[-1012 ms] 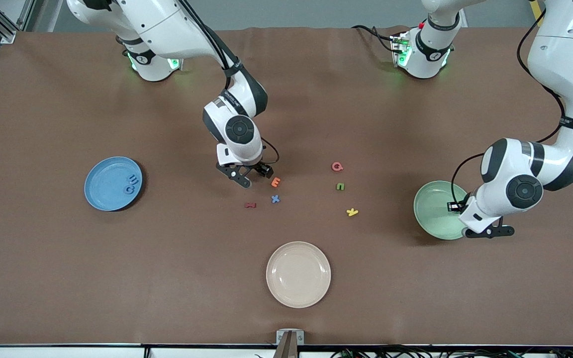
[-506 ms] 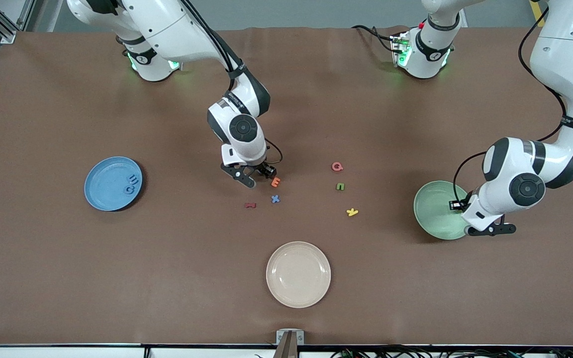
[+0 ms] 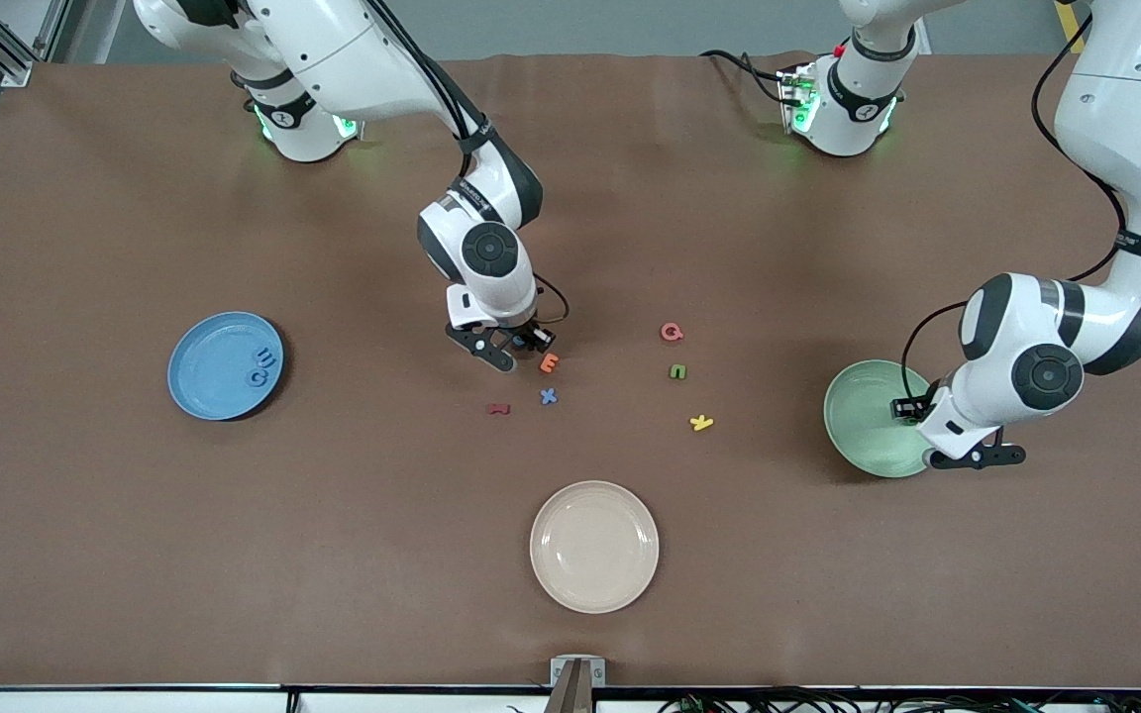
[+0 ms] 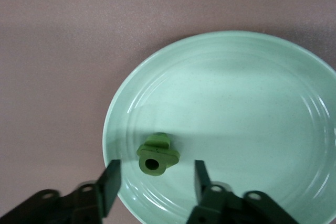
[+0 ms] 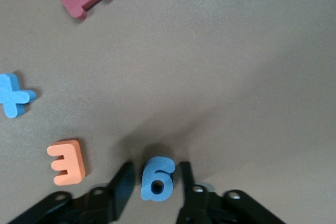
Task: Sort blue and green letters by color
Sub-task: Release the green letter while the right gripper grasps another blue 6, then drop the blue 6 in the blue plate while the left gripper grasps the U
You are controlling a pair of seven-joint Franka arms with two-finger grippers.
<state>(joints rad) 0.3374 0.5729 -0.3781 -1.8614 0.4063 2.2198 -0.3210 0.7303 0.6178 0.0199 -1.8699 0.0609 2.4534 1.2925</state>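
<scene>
Fingers of right gripper [image 5: 153, 182] straddle flat blue 6 [image 5: 157, 178], unclosed, lengthwise between them.

Bright even light, soft shadows, sharp

Beige plate [image 3: 594, 546], yellow letter [image 3: 701, 423], orange letter [image 3: 550, 363], red letter [image 3: 498, 408]

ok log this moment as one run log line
right gripper: open, straddling blue 6 on table | left gripper: open over green plate | green letter: lying in plate
</scene>
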